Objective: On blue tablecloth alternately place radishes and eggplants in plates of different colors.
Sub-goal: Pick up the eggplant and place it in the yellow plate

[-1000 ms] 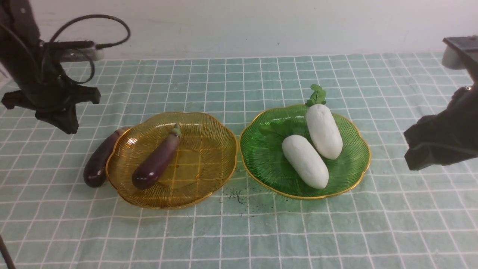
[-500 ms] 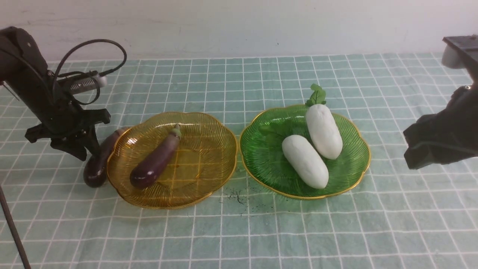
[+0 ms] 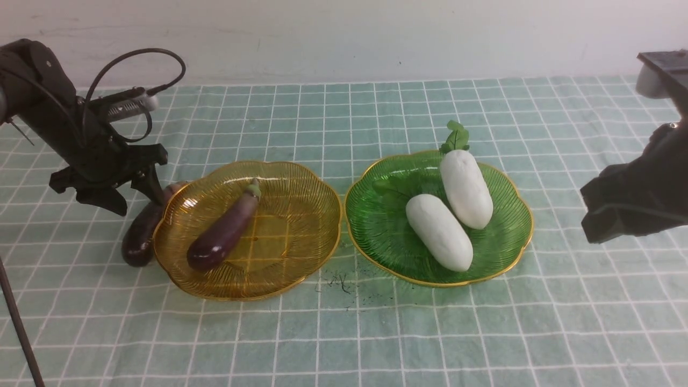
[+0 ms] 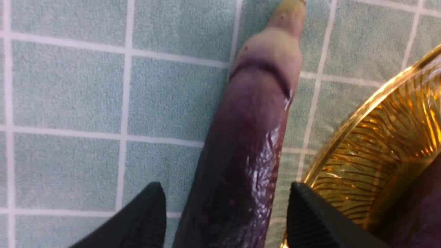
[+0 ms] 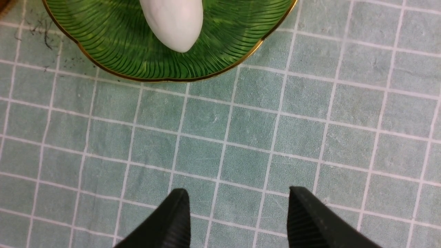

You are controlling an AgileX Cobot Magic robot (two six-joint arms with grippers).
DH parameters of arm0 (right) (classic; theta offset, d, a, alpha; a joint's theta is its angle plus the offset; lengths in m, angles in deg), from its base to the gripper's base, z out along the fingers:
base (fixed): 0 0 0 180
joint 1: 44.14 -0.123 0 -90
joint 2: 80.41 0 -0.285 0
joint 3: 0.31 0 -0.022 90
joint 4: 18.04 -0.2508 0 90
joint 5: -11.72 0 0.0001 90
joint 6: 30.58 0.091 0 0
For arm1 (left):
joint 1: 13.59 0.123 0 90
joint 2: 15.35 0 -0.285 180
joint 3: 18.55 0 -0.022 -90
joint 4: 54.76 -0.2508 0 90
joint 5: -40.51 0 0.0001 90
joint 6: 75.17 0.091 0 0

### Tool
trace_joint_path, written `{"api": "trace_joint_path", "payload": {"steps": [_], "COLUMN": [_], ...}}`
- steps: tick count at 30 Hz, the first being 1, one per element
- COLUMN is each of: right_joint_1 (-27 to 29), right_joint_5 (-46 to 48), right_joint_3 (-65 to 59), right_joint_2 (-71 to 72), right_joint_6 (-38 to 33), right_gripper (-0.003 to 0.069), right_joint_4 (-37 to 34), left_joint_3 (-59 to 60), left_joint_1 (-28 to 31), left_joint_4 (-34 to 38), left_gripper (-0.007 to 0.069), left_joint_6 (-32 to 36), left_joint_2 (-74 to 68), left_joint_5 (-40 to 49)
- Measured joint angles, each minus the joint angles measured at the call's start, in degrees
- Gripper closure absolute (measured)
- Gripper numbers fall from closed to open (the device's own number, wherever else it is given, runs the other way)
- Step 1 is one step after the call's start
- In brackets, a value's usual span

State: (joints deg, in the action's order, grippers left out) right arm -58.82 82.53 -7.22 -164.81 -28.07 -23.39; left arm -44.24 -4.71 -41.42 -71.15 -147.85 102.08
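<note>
Eggplants are the unfinished half. The plated eggplant (image 3: pixel 223 234) lies slantwise in the amber plate (image 3: pixel 293 215). The stray eggplant (image 3: pixel 141 234) sits on the blue tablecloth (image 3: pixel 344 333), just beside that plate's rim at its 9 o'clock. The far radish (image 3: pixel 465 188) and the near radish (image 3: pixel 439 232) lie side by side in the green plate (image 3: pixel 381 231), which stands at the amber plate's 3 o'clock.

By my reckoning three of the four pieces are home and one placement is left. My left gripper (image 3: pixel 137 200) hangs low over the stray eggplant with its jaws apart, a finger on either side and nothing clamped yet (the inner finger is close to the amber plate's rim, so I'd watch for a nudge). The right gripper (image 5: pixel 237 193) sits out at the green plate's 3 o'clock over bare cloth, jaws apart and empty.
</note>
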Motion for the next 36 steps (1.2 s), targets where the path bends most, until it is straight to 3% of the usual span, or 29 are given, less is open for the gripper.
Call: {"api": "trace_joint_path", "payload": {"steps": [18, 23, 29, 32, 36], "right_joint_1": [0.0, 0.0, 0.0, 0.0, 0.0], "right_joint_5": [0.0, -0.2, -0.2, -0.2, -0.2], "right_joint_3": [0.0, 0.0, 0.0, 0.0, 0.0], "right_joint_2": [0.0, 0.0, 0.0, 0.0, 0.0], "right_joint_6": [0.0, 0.0, 0.0, 0.0, 0.0], "right_gripper": [0.0302, 0.0302, 0.0302, 0.0302, 0.0302], "right_joint_4": [0.0, 0.0, 0.0, 0.0, 0.0], "left_joint_3": [-0.1, -1.0, -11.5, -15.9, -18.5], "left_joint_1": [0.0, 0.0, 0.0, 0.0, -0.7], "left_joint_4": [-0.1, -2.5, -9.1, -8.0, 1.4], "left_gripper": [0.0204, 0.0342, 0.0345, 0.0345, 0.0345], "left_joint_6": [0.2, 0.2, 0.4, 0.2, 0.1], "left_joint_2": [-4.8, -5.0, -5.8, -5.6, -4.9], "left_joint_5": [-3.2, -1.7, 7.6, 7.7, 7.9]}}
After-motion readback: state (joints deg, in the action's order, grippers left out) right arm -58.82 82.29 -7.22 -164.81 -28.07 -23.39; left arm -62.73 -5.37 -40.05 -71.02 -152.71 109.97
